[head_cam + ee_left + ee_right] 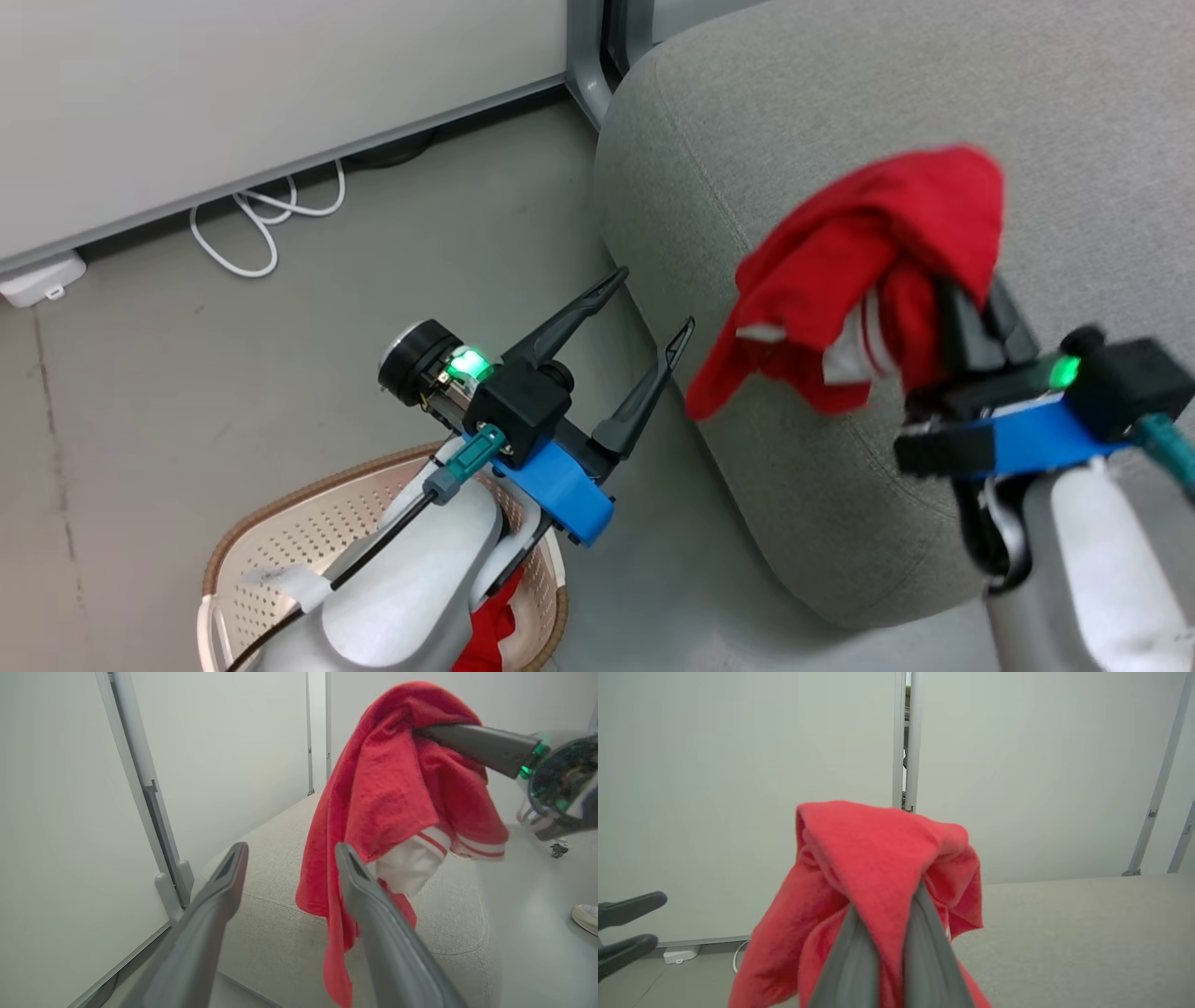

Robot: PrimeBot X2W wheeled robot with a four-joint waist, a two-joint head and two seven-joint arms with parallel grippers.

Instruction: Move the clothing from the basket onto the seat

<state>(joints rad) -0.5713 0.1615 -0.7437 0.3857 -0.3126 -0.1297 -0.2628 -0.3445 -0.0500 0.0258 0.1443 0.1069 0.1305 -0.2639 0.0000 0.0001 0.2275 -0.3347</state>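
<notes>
Right tool point(977, 297) is clamped tight on a red garment point(845, 247), its two dark fingers buried in the bunched cloth. The garment hangs in loose folds over the rounded near corner of the seat point(934, 84), white striped trim showing on its underside. Whether its lowest tail touches the upholstery I cannot tell. Beyond the garment the seat's broad grey top runs on towards the wall, with a seam curving round the edge below.

Left tool point(655, 299) stands spread wide and grips nothing. It hovers just off the seat's corner, over the floor point(420, 243), fingers pointing towards the hanging cloth but apart from it.

On the floor near that same corner sits the basket point(308, 485), half hidden under the left arm's pale forearm point(411, 597). A second red garment point(490, 627) lies inside it (only a scrap shows past the arm).

Behind the seat a metal post point(586, 56) meets the wall panel point(233, 75). A white cable point(266, 224) loops on the floor at the panel's foot, well apart from the seat.
</notes>
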